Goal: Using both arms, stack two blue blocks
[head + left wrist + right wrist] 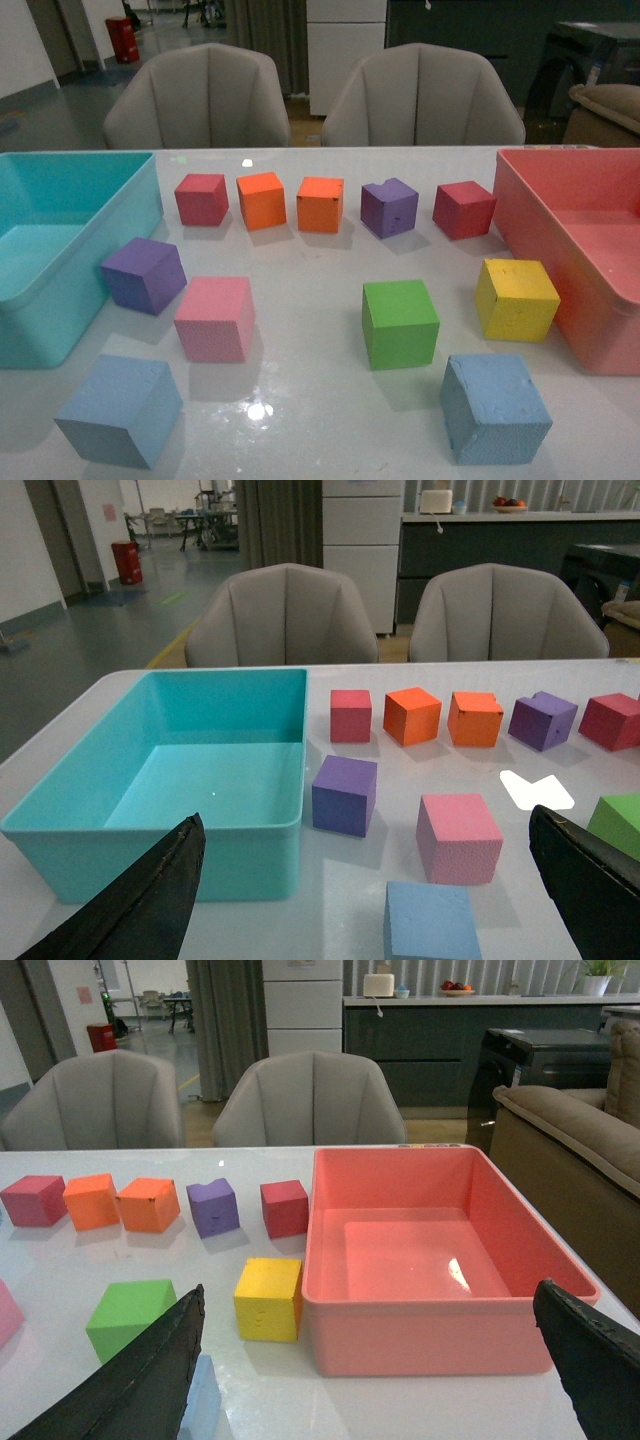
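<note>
While neither arm is showing in the front view, each wrist camera is catching its own gripper. The teal bin [60,250] is sitting at the far left of the white table [310,430], with the frame edge cutting off its left side. Just in front of it, near the table's front edge, the left blue block [120,410] is resting alone, touching nothing; in the left wrist view the picture's border is clipping its lower part. The left gripper [365,815] is holding its two black fingers [150,900] spread wide with nothing between them, and only their tips are showing. Further right, a purple cube [145,274] and a pink cube [215,318] are standing behind that block, then a green cube [400,323]. The right blue block [495,408] is lying near the front edge, well apart from its twin, in front of the green cube and a yellow cube [517,298]. In the right wrist view it is showing only as a pale sliver, mostly hidden behind one finger. The right gripper [368,1288] is likewise gaping, gripping nothing. At the far right the coral bin [520,210] is running out of frame.
</note>
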Controlling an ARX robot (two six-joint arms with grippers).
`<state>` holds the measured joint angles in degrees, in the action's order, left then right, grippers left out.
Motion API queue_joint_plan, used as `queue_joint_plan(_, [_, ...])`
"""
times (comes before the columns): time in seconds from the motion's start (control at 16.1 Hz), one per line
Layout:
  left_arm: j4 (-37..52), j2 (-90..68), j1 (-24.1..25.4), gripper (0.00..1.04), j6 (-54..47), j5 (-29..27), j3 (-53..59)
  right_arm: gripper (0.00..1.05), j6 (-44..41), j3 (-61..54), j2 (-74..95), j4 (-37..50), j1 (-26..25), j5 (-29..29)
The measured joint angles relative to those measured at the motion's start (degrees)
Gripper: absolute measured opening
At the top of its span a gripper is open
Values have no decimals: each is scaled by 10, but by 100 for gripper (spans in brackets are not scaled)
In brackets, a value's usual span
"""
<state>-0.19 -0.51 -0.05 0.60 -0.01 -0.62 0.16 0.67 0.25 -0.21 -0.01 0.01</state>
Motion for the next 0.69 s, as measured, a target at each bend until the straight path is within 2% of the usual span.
queue_joint_plan(0.69, [0, 0, 0, 98, 0, 0, 0, 98, 0, 0, 0, 0, 0, 0])
